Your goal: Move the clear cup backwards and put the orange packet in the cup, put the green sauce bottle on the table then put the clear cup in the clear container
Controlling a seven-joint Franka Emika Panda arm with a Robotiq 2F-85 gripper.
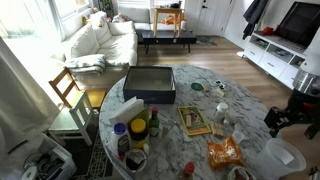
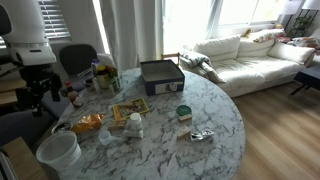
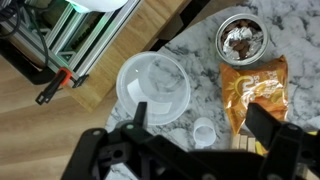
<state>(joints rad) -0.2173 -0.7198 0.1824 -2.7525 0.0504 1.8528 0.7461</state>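
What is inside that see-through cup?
The clear cup looks empty from the wrist view; the orange packet lies beside it. A finger of the gripper covers part of its rim.

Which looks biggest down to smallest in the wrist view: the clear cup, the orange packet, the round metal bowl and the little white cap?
1. The clear cup and the orange packet look about alike; the packet is partly hidden.
2. The round metal bowl.
3. The white cap.
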